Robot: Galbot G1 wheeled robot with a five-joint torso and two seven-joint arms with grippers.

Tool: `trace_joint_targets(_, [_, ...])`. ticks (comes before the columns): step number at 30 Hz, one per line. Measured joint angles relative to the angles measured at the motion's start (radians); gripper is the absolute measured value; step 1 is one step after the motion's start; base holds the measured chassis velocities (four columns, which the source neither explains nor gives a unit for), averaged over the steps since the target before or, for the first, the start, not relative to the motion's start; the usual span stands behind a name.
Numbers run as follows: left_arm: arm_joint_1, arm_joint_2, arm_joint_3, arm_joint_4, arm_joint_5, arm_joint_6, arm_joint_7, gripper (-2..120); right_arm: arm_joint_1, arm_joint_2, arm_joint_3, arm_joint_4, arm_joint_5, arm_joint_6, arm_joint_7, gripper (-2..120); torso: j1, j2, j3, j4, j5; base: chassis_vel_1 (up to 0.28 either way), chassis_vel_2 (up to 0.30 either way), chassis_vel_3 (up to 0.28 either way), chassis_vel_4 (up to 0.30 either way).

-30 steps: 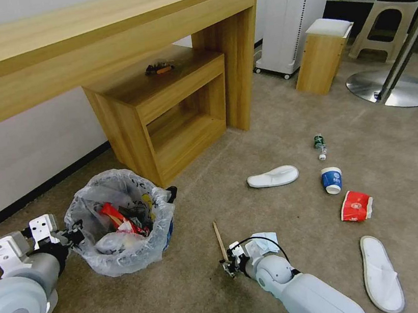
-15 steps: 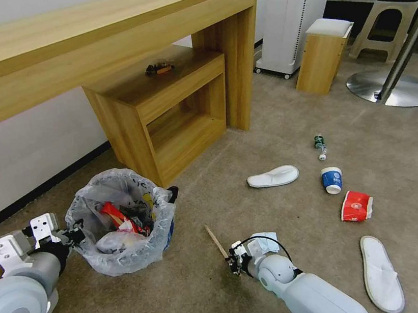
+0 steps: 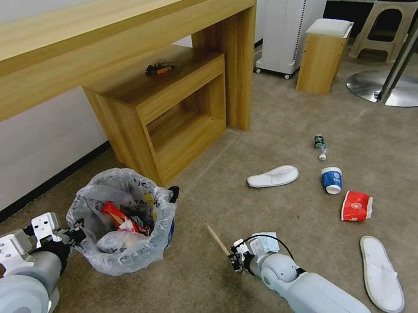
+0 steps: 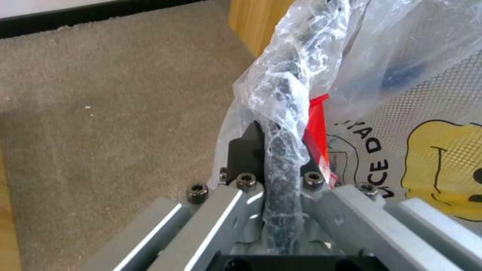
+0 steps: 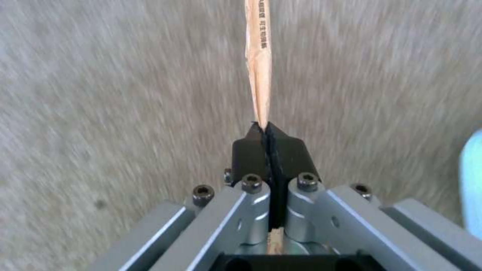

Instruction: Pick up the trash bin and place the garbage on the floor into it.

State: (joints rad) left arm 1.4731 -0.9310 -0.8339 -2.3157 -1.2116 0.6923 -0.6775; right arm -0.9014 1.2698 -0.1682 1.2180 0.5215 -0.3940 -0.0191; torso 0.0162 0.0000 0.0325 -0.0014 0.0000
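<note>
Head view: the trash bin [image 3: 122,221] is held at its bagged rim by the left end effector [image 3: 77,230] on the floor [image 3: 196,291]; the stick [image 3: 217,239] is pinched by the right end effector [image 3: 236,263] just beside it.

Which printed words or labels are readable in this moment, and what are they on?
"DAY" and "ICE", partly cut off, beside a yellow cartoon figure: on the bag lining the trash bin.
Small print on the stick wrapper: too small to read.
Blue cup, red cup: print unreadable.

Small round plastic-lined trash bin [image 3: 123,224] left of right gripper [image 3: 235,265], thin wooden stick [image 3: 217,239] between its fingertips, white slipper [image 3: 273,177] beyond it, blue paper cup [image 3: 332,180] to its right.
</note>
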Motion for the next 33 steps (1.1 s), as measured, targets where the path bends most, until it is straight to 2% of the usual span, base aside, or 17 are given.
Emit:
trace_joint_targets(2, [-0.002,0.001,0.005,0.002,0.001,0.0,0.0,0,-0.006,-0.012,0.012,0.034,0.004,0.027,-0.011,0,0.0,0.0,0.0,0.0,0.0,0.0,0.0,0.0,0.0])
trace_joint_targets(5, [-0.008,0.007,0.023,0.006,0.002,0.0,-0.001,0,-0.025,-0.072,0.048,0.161,0.034,0.095,-0.044,0,0.0,0.0,0.0,0.0,0.0,0.0,0.0,0.0,0.0])
trace_joint_targets(6, [-0.008,0.007,0.023,0.006,0.002,0.0,-0.001,0,-0.025,-0.072,0.048,0.161,0.034,0.095,-0.044,0,0.0,0.0,0.0,0.0,0.0,0.0,0.0,0.0,0.0])
trace_joint_targets(9, [-0.012,0.007,0.046,0.008,0.002,-0.001,-0.002,0,-0.034,-0.123,0.085,0.235,0.055,0.237,-0.129,0,0.0,0.0,0.0,-0.0003,0.0,0.0,0.0,0.0,0.0])
trace_joint_targets(10, [-0.012,0.007,0.046,0.008,0.002,-0.001,-0.002,0,-0.034,-0.123,0.085,0.235,0.055,0.237,-0.129,0,0.0,0.0,0.0,-0.0003,0.0,0.0,0.0,0.0,0.0])
trace_joint_targets(12, [-0.013,0.008,0.058,0.005,0.001,-0.001,-0.002,0,-0.031,-0.14,0.112,0.259,0.079,0.338,-0.195,0,0.0,0.0,0.0,-0.0002,0.0,0.0,0.0,0.0,0.0])
trace_joint_targets(18, [-0.013,0.035,0.077,-0.01,-0.023,0.008,-0.005,0,0.002,-0.14,0.151,0.276,0.185,0.55,-0.345,0,0.0,0.0,0.0,0.0,0.0001,0.0,0.0,0.0,0.0])
trace_joint_targets(22, [-0.008,0.048,0.086,-0.015,-0.033,0.014,-0.005,0,0.017,-0.136,0.157,0.279,0.221,0.609,-0.408,0,0.0,0.0,0.0,0.0001,0.0001,0.0,0.0,0.0,0.0])
trace_joint_targets(25, [-0.008,0.069,0.102,-0.02,-0.055,0.024,-0.006,0,0.042,-0.127,0.161,0.295,0.283,0.679,-0.509,0,0.0,0.0,0.0,0.0001,0.0001,0.0,0.0,0.0,0.0])
trace_joint_targets(33, [-0.028,0.114,0.149,-0.03,-0.11,0.042,-0.01,0,0.085,-0.123,0.164,0.362,0.342,0.713,-0.619,0,0.0,0.0,0.0,0.0,0.0,0.0,0.0,0.0,0.0])
